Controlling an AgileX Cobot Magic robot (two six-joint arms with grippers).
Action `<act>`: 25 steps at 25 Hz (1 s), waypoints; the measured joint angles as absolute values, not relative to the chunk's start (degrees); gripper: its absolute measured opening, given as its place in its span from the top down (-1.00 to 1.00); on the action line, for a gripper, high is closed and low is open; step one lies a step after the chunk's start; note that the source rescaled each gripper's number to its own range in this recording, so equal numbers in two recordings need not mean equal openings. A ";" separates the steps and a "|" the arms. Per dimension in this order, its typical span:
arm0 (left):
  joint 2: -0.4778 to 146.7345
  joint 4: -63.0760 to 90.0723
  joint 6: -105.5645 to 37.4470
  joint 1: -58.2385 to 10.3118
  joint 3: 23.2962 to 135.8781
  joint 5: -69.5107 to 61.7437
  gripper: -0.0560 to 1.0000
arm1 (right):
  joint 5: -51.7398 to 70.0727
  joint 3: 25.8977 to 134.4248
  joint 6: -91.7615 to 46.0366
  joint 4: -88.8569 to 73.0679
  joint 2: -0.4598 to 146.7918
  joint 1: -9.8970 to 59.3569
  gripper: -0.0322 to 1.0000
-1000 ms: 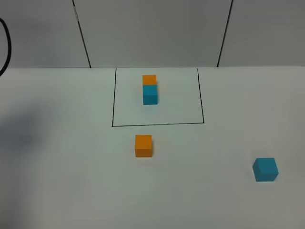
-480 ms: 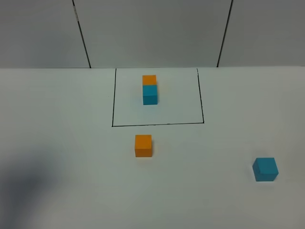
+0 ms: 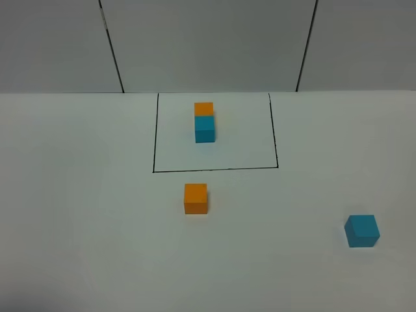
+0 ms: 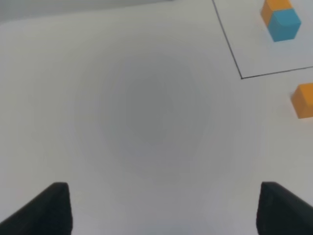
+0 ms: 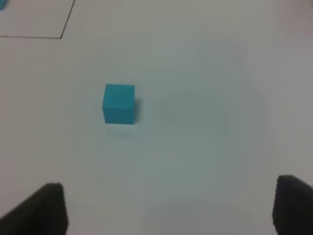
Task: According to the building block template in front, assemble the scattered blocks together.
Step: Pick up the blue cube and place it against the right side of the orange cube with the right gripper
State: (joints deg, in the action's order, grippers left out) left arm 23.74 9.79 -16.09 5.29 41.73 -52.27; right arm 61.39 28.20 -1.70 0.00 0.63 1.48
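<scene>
The building block template (image 3: 204, 121), an orange cube joined to a cyan-blue one, stands inside the black outlined rectangle (image 3: 214, 170) at the back of the table; it also shows in the left wrist view (image 4: 280, 18). A loose orange cube (image 3: 195, 198) (image 4: 304, 100) lies just in front of that rectangle. A loose cyan-blue cube (image 3: 361, 231) (image 5: 119, 103) lies at the right front. Neither gripper appears in the exterior high view. My left gripper (image 4: 164, 208) is open over bare table, far from the cubes. My right gripper (image 5: 171, 208) is open, with the blue cube ahead of it, apart.
The white table (image 3: 97, 195) meets a grey panelled wall (image 3: 208, 45) at the back. One corner of the black outline (image 5: 61, 36) shows in the right wrist view.
The dark cable at the left edge and the shadow over the left of the table have slid down and out of the exterior high view. The cubes have not moved.
</scene>
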 joint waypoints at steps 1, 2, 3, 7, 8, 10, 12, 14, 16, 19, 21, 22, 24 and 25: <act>21.63 9.63 -16.01 4.28 40.80 -53.08 -0.49 | 61.39 28.20 -1.70 0.00 0.63 1.48 -0.47; 19.88 9.30 -15.78 3.49 39.53 -54.08 -0.49 | 61.39 28.20 -1.70 0.00 0.63 1.48 -0.47; 18.61 9.03 -15.56 2.74 38.21 -54.96 -0.48 | 61.39 28.20 -1.70 0.00 0.63 1.48 -0.47; 12.41 8.38 -14.59 1.88 33.46 -57.53 -0.48 | 61.39 28.20 -1.70 0.00 0.63 1.48 -0.47; 10.62 8.38 -14.47 1.88 32.61 -57.69 -0.48 | 61.39 28.20 -1.70 0.00 0.63 1.48 -0.47; 7.45 8.38 -14.36 1.88 30.91 -58.15 -0.48 | 61.39 28.20 -1.70 0.00 0.63 1.48 -0.47; 4.66 8.38 -14.36 1.88 30.34 -58.55 -0.48 | 61.39 28.20 -1.70 0.00 0.63 1.48 -0.47; 2.88 8.38 -14.36 1.88 30.16 -58.73 -0.48 | 61.39 28.20 -1.70 0.00 0.63 1.48 -0.47; 1.73 8.38 -13.88 1.88 29.80 -59.48 -0.47 | 61.39 28.20 -1.70 0.00 0.63 1.48 -0.47; 0.52 8.38 -13.07 1.88 29.17 -60.14 -0.48 | 61.39 28.20 -1.70 0.00 0.63 1.48 -0.47; -0.22 8.31 -12.75 1.88 29.11 -60.27 -0.48 | 61.39 28.20 -1.70 0.00 0.63 1.48 -0.47; -0.29 8.16 -12.45 1.88 29.11 -60.27 -0.48 | 61.39 28.20 -1.70 0.00 0.63 1.48 -0.47; -0.29 7.71 -11.39 1.88 29.11 -60.27 -0.48 | 61.39 28.20 -1.70 0.00 0.63 1.48 -0.47; -0.29 7.61 -10.71 1.88 29.11 -60.27 -0.48 | 61.39 28.20 -1.70 0.00 0.63 1.48 -0.47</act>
